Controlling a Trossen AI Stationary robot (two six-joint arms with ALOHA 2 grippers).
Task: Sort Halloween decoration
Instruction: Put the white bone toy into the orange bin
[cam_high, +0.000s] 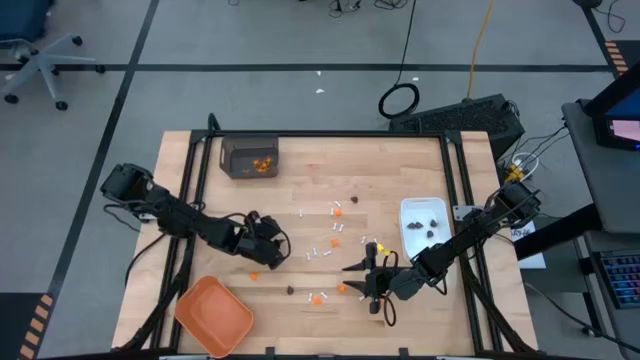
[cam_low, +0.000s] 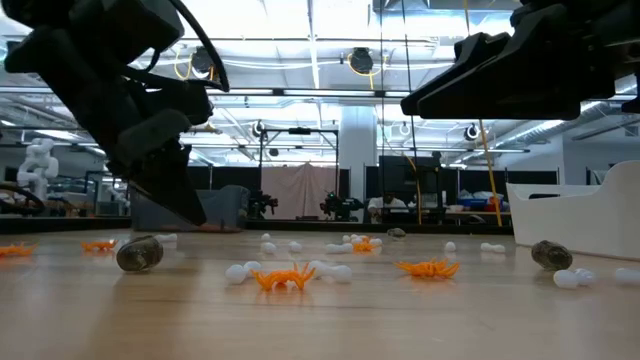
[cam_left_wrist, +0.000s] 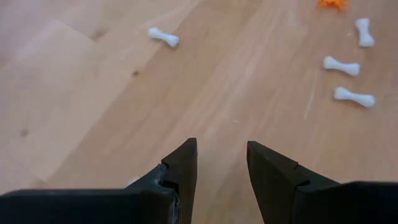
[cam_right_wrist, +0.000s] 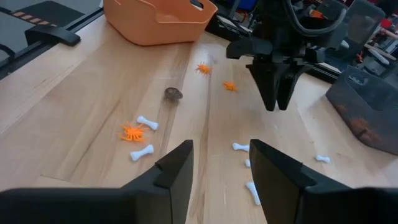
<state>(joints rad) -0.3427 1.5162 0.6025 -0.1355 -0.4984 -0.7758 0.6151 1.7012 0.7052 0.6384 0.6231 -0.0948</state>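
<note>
The Halloween decoration lies loose on the wooden table: white sticks (cam_high: 322, 251), orange bits (cam_high: 317, 297) and dark bits (cam_high: 291, 290). My left gripper (cam_high: 272, 252) hangs open over bare wood, slanting down, with white sticks (cam_left_wrist: 341, 65) beyond its tips (cam_left_wrist: 221, 155). My right gripper (cam_high: 352, 267) stands open near the table's middle, almost level, pointing at the left gripper (cam_right_wrist: 277, 81). Below and ahead of its fingers (cam_right_wrist: 221, 152) lie an orange bit (cam_right_wrist: 132, 132), white sticks (cam_right_wrist: 147, 122) and a dark bit (cam_right_wrist: 173, 93). Neither gripper holds anything.
An orange tray (cam_high: 213, 315) sits at the near left corner. A white dish (cam_high: 424, 208) with dark bits stands at the right. A dark bin (cam_high: 248, 157) holding orange bits is at the far left. Black rails (cam_high: 460, 200) frame the table's sides.
</note>
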